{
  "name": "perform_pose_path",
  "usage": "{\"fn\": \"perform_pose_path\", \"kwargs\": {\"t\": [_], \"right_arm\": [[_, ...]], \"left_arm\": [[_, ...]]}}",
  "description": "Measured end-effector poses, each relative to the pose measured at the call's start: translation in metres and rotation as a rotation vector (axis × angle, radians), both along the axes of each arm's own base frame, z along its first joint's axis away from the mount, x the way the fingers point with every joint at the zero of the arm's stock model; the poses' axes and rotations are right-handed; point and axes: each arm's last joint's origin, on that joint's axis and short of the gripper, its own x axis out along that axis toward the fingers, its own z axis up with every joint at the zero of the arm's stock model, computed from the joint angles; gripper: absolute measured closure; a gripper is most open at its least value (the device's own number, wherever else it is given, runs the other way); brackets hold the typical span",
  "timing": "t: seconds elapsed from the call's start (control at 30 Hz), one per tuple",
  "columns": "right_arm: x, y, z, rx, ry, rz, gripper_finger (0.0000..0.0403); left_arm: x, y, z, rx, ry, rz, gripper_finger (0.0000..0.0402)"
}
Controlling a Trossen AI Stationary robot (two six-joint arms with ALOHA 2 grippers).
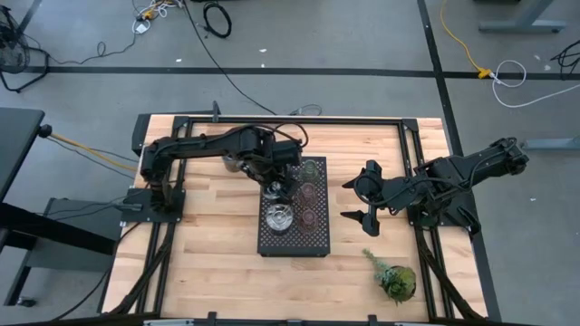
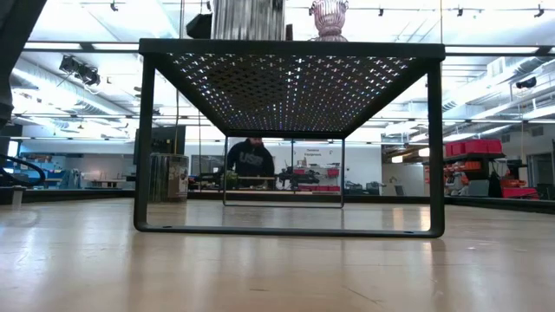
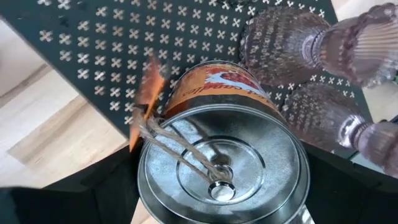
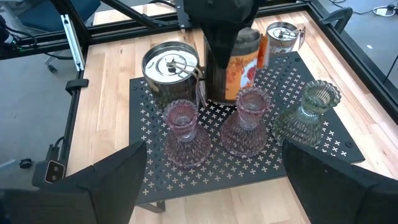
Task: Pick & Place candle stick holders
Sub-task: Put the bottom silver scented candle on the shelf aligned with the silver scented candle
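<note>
Left wrist view: your left gripper [image 3: 217, 186] clamps a metal holder [image 3: 224, 155] between its jaws above the tray [image 3: 93, 56]. Four holders sit there; one waits beyond. Right gripper [image 1: 362, 201] idles, spread wide.

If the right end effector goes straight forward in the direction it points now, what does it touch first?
Probably the two pinkish-brown holders standing on the black perforated tray. The right end effector is open and faces them, well above the table.
</note>
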Motion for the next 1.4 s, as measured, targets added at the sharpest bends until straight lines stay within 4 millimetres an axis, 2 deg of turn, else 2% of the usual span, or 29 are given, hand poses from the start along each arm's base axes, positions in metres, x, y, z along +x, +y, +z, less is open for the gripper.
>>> {"fn": "perform_pose_path", "kwargs": {"t": [0.3, 1.4], "right_arm": [[-0.0003, -0.0001, -0.0005, -0.001, 0.005, 0.001, 0.0034], [-0.0003, -0.0001, -0.0004, -0.002, 0.004, 0.0, 0.0034]], "left_arm": [[0.0021, 0.0, -0.0027, -0.007, 0.003, -0.03, 0.0018], [0.007, 0.0021, -0.0034, -0.004, -0.036, -0.027, 0.0012]]}}
